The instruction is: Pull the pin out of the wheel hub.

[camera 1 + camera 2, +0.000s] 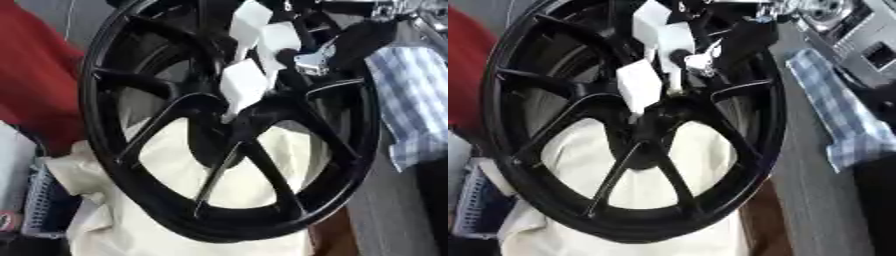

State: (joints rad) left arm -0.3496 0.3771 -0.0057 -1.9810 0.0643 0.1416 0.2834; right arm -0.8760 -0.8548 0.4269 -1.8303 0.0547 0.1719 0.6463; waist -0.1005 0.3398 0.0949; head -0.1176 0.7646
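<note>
Black wheel lies roughly flat on a cream cloth, hub at centre. Right hand comes down from the top right, black and metal fingers at the white-headed pins in the hub; whether they pinch one cannot be told. Checked cloth lies to the right, red fabric left.

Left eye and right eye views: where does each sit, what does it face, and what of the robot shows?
Left eye view: in the robot's head, looking down at the black wheel; a robot hand with black and metal fingers reaches to the hub.
Right eye view: beside it, same aim; checked cloth shows more.
Shared: wheel, hand, cream cloth.
</note>
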